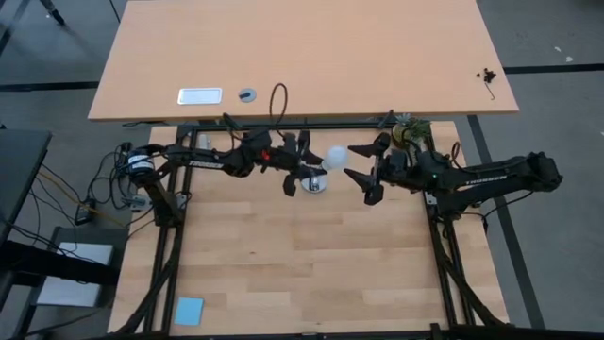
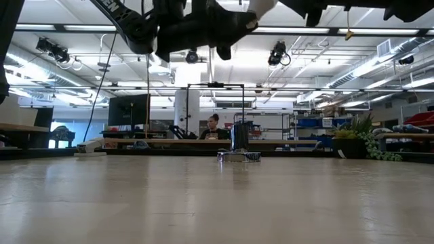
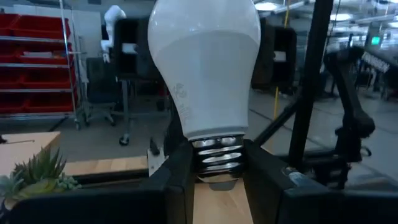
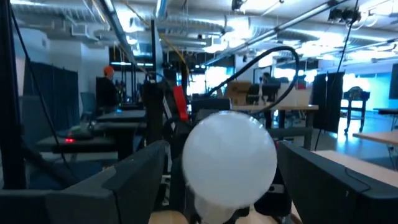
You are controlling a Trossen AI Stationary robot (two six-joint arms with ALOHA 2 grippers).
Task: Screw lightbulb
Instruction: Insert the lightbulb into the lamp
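Left end effector (image 1: pixel 304 174): clamped on the grey screw base of the lightbulb (image 1: pixel 334 157), raised above the desk (image 1: pixel 283 255).
Lightbulb: white globe points toward the right arm; in the left wrist view the fingers (image 3: pixel 180 177) grip the threads on both sides.
Right end effector (image 1: pixel 364 168): fingers spread apart, facing the globe, just beside it, not touching.
Socket disc (image 1: pixel 314 185): silver, on the desk directly below the bulb.
Background: seated person (image 2: pixel 214 127) beyond the desk.

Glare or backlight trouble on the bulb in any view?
High view: lightbulb nearly blown-out white. Low view: ceiling lights backlight the arms into silhouettes. Left wrist view: soft highlight on the glass, left gripper dark. Right wrist view: bulb bright against a bright background.
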